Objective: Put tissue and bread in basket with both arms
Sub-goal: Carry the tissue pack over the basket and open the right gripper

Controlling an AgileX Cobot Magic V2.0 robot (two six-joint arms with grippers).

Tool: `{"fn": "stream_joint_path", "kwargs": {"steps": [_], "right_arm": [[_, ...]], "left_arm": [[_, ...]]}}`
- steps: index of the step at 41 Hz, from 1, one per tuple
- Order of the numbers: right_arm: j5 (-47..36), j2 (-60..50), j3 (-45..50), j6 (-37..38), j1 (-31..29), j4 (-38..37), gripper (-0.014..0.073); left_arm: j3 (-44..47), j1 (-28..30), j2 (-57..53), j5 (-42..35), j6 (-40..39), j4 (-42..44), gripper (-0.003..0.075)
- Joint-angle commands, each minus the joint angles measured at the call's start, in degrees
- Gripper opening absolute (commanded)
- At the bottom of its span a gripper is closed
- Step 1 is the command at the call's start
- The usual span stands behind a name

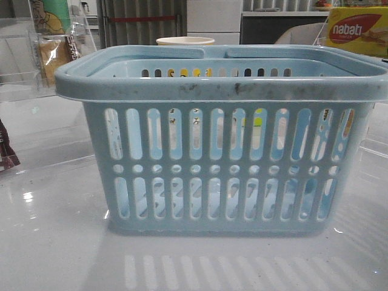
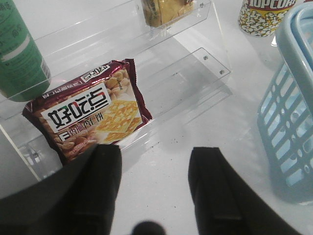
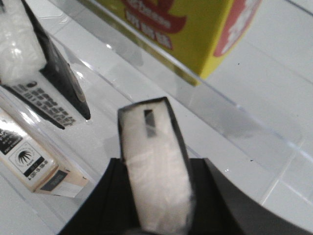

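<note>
Basket (image 1: 224,145) stands mid-table, filling the front view; nothing of the task seen inside through the slots. A paper cup (image 1: 185,41) shows just behind its far rim. Yellow nabati box (image 1: 357,30) far right; clear shelf (image 1: 24,60) far left with packets on it.

Left gripper (image 2: 156,181): fingers (image 2: 100,186) apart, nothing between them, hovering over the table near a dark red cracker packet (image 2: 90,115) that lies on the lowest step of the clear shelf. One finger overlaps the packet's edge in view; contact cannot be told. Green can (image 2: 19,54) beside the packet, on the side away from the basket. Bread (image 2: 164,10) sits on a higher step, well apart from the gripper. Popcorn cup (image 2: 266,17) next to the basket's corner.

Right gripper (image 3: 156,196): jaws clamped on the tissue (image 3: 154,161), a white pack with black edging, held upright off the table. Second tissue pack (image 3: 34,63) and a pale carton (image 3: 29,156) lie nearby; yellow box close beyond.
</note>
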Motion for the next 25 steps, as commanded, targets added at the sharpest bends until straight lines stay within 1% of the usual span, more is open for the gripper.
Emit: {"fn": "stream_joint_path", "kwargs": {"steps": [1, 15, 21, 25], "right_arm": [[-2.6, -5.2, -2.2, -0.3, -0.1, -0.3, 0.0138], [0.8, -10.5, -2.4, -0.9, 1.6, -1.3, 0.0138], [3.7, -15.1, -2.4, -0.9, 4.5, -1.2, 0.0138], [6.6, -19.2, -2.4, -0.9, 7.9, -1.2, 0.0138]], "left_arm": [[-1.7, -0.3, -0.1, -3.8, -0.4, -0.6, 0.0381], [-1.7, -0.3, -0.1, -3.8, -0.4, -0.6, 0.0381], [-1.7, -0.3, -0.1, -3.8, -0.4, -0.6, 0.0381], [-1.7, -0.3, -0.1, -3.8, -0.4, -0.6, 0.0381]]}}
